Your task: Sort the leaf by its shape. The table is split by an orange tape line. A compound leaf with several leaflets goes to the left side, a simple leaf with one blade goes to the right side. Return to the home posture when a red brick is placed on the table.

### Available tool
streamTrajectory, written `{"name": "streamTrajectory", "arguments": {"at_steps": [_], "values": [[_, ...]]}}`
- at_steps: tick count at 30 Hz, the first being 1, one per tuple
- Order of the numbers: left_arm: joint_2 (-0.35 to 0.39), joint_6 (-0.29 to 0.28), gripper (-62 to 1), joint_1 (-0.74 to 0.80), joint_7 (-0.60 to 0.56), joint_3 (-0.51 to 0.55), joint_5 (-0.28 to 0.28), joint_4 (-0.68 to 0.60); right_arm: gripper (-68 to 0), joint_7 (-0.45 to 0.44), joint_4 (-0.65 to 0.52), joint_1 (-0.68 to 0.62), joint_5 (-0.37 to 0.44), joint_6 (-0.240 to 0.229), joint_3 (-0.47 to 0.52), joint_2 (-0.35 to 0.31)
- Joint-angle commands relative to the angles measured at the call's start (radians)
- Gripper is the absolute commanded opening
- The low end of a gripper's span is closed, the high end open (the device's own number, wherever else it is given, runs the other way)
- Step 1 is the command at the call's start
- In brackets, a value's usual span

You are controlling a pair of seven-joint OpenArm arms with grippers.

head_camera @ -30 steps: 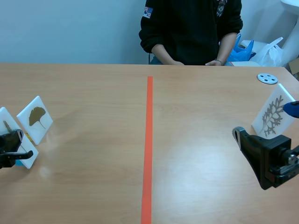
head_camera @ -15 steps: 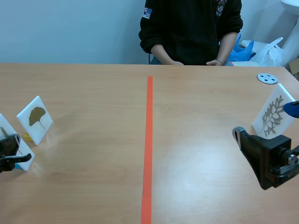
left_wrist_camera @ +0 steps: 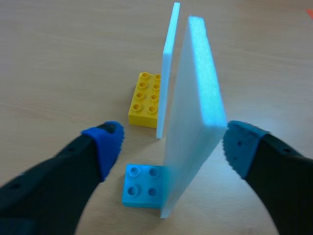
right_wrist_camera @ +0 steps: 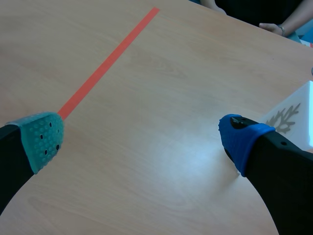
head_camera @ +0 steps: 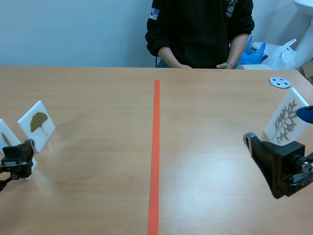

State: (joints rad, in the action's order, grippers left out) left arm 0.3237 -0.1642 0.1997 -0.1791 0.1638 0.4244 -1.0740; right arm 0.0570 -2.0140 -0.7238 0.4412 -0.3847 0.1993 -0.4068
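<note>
Three white foam cards, each printed with a leaf, stand on the wooden table.

Left of the orange tape line: the ginkgo-leaf card sits in a yellow studded brick. Just beside it, nearer the robot, a second white card with a small, unclear leaf sits in a blue studded brick.

The left gripper straddles this second card, jaws apart, its left pad clear of the card.

Right of the line: the branching-leaf card stands just beside the right gripper, whose jaws are spread wide over bare table.

A person sits across the table.

left fingers spread apart, right fingers spread apart
</note>
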Motion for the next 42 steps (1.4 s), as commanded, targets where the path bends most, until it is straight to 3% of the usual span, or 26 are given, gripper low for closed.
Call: {"name": "streamTrajectory", "arguments": {"at_steps": [1,4,8,15,19,27,29,33,42], "values": [[0.005,-0.003,-5.7,-0.005,-0.042,-0.003,0.006,-0.039,0.4,-0.018,-0.008,0.012,0.008,0.003,0.008,0.000],[0.005,-0.003,-0.7,0.000,-0.050,0.010,0.006,-0.071,0.4,-0.018,-0.008,0.012,0.008,0.003,0.008,0.000],[0.010,-0.003,-0.6,0.018,-0.048,0.042,0.007,-0.135,0.4,-0.018,-0.008,0.011,0.008,0.003,0.008,0.000],[0.019,-0.016,-0.5,0.113,0.024,0.126,0.068,-0.367,0.4,-0.014,-0.008,0.011,0.008,0.003,0.008,0.000],[0.026,-0.112,1.4,0.203,0.134,0.179,0.112,-0.539,0.4,-0.015,-0.008,0.012,0.008,0.003,0.010,0.000],[0.026,-0.367,1.4,0.396,0.277,0.201,0.116,-0.850,0.4,-0.005,-0.008,0.008,0.009,0.003,0.038,0.000],[0.026,-0.413,1.4,0.452,0.312,0.201,0.148,-0.913,0.4,0.008,-0.010,0.006,0.016,0.003,0.048,0.000],[0.023,-0.430,1.4,0.533,0.324,0.196,0.159,-0.982,0.4,0.031,-0.010,0.005,0.042,0.002,0.062,0.000],[0.020,-0.430,1.4,0.567,0.364,0.160,0.156,-0.987,0.4,0.038,-0.018,-0.030,0.049,-0.008,0.072,0.000]]}}
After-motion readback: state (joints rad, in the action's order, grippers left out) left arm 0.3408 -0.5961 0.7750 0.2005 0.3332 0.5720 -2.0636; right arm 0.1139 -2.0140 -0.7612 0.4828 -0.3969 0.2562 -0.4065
